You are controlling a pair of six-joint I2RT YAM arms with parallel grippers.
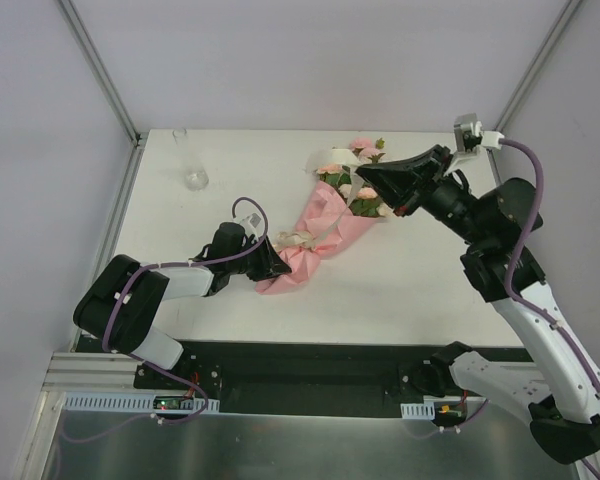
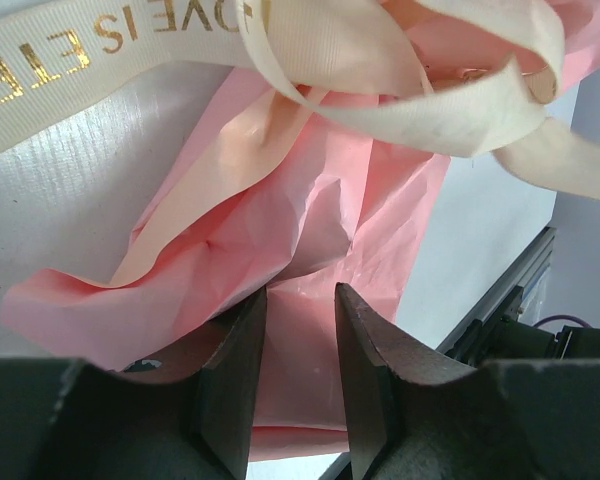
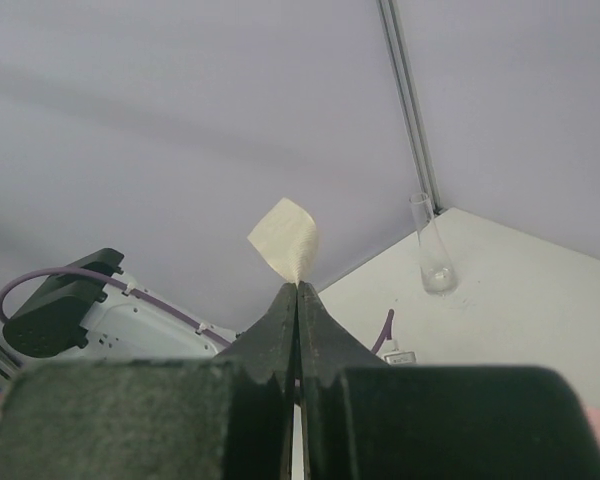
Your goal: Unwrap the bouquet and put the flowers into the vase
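On the white table the bouquet of pink, peach and cream roses in a pink paper cone lies on its side near the middle. Its blooms point to the far right and its crumpled tail points to the near left.

Your left gripper sits low at that tail, just beside the bow. Your right gripper hangs above the bloom end, over the green-stemmed roses.

The overhead view gives you this layout but hides both sets of fingertips. The left wrist view fills that in. There the left gripper has its fingers part-way apart over the pink paper. The sheet shows in the gap and nothing is visibly pinched.

The cream ribbon with gold lettering loops loosely just beyond the fingers, lying across the paper. In the right wrist view the right gripper is closed tight, with a small tip of cream ribbon nipped between its fingertips and sticking up.

The small narrow clear glass vase stands upright near the far left corner, well apart from the bouquet and both grippers. The right wrist view also catches it against the grey wall. The table between the vase and the bouquet is bare.
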